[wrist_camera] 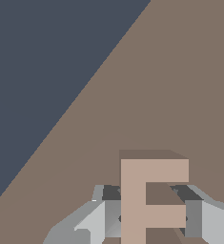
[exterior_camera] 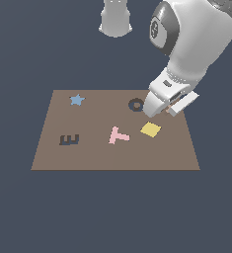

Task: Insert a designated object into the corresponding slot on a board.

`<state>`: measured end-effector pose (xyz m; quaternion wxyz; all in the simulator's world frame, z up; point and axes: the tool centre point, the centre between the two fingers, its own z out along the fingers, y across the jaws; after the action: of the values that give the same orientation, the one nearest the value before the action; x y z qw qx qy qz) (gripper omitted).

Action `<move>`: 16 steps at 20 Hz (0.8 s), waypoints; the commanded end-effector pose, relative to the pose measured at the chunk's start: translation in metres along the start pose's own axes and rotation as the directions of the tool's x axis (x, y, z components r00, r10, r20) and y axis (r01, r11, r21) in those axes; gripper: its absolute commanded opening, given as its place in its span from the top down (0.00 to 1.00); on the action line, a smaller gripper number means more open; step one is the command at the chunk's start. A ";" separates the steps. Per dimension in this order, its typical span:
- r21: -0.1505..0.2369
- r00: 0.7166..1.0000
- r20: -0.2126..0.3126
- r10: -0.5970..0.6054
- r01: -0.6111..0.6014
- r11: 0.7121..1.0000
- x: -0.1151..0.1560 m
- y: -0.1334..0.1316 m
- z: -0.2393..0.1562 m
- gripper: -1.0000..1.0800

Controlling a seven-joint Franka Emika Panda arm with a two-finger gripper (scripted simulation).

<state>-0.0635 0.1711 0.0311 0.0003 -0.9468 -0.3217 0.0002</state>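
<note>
Gripper (wrist_camera: 149, 219) pinches the E block (wrist_camera: 151, 200) at the board's (exterior_camera: 88, 158) upper right in the exterior view. Slot (exterior_camera: 69, 140) lies lower left, well apart. Lift clear, carry over the T (exterior_camera: 118, 135), match the orientation, then lower squarely.

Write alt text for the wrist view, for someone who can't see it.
A tan E-shaped block sits between the gripper's two grey fingers, which stand close at either side of it, above the flat brown board. Only part of the block shows, cut off by the picture's edge. Dark blue-grey ground fills the corner beyond the board's edge.
</note>
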 end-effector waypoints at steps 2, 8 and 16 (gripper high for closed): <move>0.000 0.994 -0.001 0.107 -0.107 0.994 0.014 0.015 -0.001 1.00; 0.001 0.938 -0.001 0.346 -0.346 0.938 0.041 0.053 -0.002 1.00; 0.001 0.735 -0.002 0.678 -0.678 0.735 0.061 0.126 -0.004 1.00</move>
<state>0.0516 0.1185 0.0345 0.0008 -1.0000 0.0083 -0.0005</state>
